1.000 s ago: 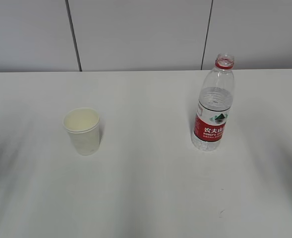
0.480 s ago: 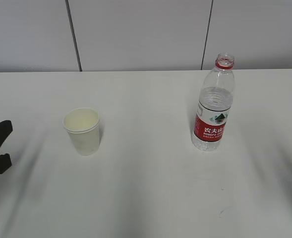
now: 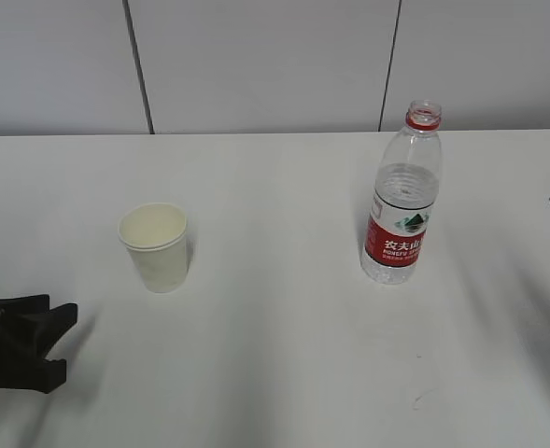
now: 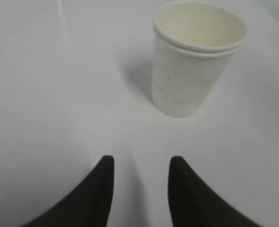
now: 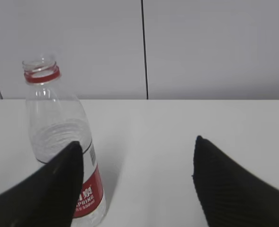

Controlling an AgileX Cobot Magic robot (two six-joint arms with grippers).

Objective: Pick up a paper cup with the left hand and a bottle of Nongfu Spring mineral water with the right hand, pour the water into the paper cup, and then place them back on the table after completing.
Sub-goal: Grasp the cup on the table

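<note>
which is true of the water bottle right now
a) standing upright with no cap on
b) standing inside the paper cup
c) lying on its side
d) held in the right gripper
a: the bottle stands upright on the table, its red-ringed mouth open, apart from the paper cup and untouched by the right gripper.

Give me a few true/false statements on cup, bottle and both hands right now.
1. The paper cup stands upright on the table. True.
2. The bottle has its cap on. False: the neck is open, only a red ring remains.
3. The left hand is open, short of the cup. True.
4. The right hand grips the bottle. False: it is open, and the bottle stands free beside one finger.
5. The bottle lies on its side. False: it is upright.
</note>
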